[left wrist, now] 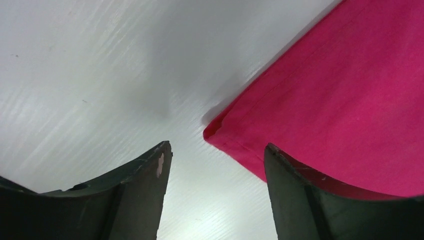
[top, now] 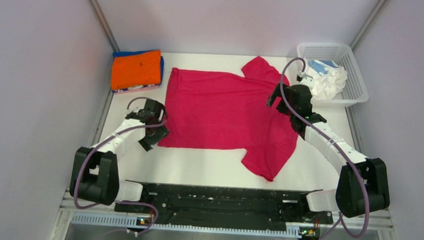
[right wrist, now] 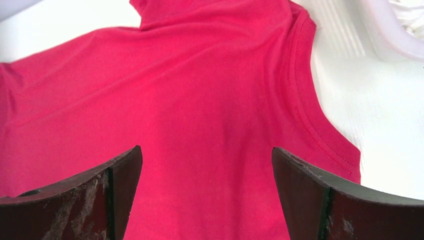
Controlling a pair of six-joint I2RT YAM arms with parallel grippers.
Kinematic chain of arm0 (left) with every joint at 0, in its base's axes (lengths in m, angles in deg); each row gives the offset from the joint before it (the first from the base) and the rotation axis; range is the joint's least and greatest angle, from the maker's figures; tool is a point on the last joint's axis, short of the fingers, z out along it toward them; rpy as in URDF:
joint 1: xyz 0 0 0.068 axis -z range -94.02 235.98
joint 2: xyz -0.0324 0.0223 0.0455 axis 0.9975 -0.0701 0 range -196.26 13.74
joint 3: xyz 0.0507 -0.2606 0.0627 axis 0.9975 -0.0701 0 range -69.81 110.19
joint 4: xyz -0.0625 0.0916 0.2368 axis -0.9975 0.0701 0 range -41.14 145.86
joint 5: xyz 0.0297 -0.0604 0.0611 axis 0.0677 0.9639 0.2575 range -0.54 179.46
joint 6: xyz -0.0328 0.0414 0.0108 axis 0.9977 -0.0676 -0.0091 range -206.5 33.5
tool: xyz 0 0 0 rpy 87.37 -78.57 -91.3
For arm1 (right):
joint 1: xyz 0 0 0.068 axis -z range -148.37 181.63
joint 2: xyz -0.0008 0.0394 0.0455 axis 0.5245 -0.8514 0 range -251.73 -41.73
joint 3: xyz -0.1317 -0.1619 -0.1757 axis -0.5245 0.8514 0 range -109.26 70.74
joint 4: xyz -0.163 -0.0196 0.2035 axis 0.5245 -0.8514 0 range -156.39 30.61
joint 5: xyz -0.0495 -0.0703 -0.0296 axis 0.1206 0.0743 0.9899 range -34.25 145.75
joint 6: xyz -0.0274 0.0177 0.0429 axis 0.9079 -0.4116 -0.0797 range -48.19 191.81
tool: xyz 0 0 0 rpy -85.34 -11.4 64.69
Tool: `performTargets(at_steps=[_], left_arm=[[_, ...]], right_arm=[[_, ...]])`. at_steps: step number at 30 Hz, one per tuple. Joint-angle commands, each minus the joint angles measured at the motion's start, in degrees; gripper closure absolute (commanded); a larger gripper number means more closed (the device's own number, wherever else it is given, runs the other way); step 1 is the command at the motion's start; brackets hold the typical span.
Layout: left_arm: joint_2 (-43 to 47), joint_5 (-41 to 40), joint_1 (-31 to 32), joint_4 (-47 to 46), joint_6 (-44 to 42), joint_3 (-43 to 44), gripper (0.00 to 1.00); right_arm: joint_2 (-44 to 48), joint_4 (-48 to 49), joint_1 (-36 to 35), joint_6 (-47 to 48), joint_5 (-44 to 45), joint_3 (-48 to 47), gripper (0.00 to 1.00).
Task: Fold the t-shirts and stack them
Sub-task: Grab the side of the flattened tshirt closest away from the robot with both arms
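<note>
Crimson t-shirt [top: 221, 109], one, orange t-shirt [top: 136, 69], one, basket [top: 322, 47], one

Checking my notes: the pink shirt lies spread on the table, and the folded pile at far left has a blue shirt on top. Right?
No: the top view shows an orange shirt on top, a blue shirt beneath. The pink shirt does lie spread on the table.

The left arm [top: 121, 138], at seven o'clock, and right arm [top: 330, 144], at four, pair white links with black joints. Lilac-grey cables [top: 282, 85] loop along both.
</note>
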Motion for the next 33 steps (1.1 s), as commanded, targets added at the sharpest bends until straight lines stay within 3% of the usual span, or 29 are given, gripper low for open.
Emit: performTargets(at_steps=[1, 7, 12, 15, 18, 22, 28, 33], left_arm=[[-3.10, -1.85, -0.03, -4.44, 4.35, -0.55, 0.31], [-5.06, -1.45, -0.04, -6.95, 6.52, -2.67, 0.45], [-6.48, -0.76, -0.03, -7.93, 7.56, -4.26, 0.63], [-6.46, -0.52, -0.03, -9.81, 7.72, -5.79, 0.76], [-6.54, -0.35, -0.06, -10.74, 8.03, -5.95, 1.00], [-5.49, -0.24, -0.03, -10.65, 7.06, -6.17, 1.00], [-2.37, -1.81, -0.03, -9.04, 5.61, -6.51, 1.00], [-2.13, -2.08, -0.04, -7.41, 4.26, -6.03, 1.00]], right_arm=[[0.83, -3.19, -0.94, 1.79, 2.95, -2.90, 0.01], [3.27, -4.93, -1.29, 1.84, 2.66, -0.93, 0.01], [4.47, -8.33, -1.53, 1.82, 3.83, -0.22, 0.01], [5.24, -10.80, -1.67, 1.94, 5.16, -0.26, 0.01], [5.94, -15.19, -2.36, 2.61, 6.61, -0.98, 0.01], [6.09, -25.87, -5.53, 2.16, 6.90, -2.46, 0.02], [4.09, -45.60, -13.81, -1.55, 1.65, -1.35, 0.10], [5.85, -46.94, -22.26, -3.55, -6.95, 3.11, 0.17]])
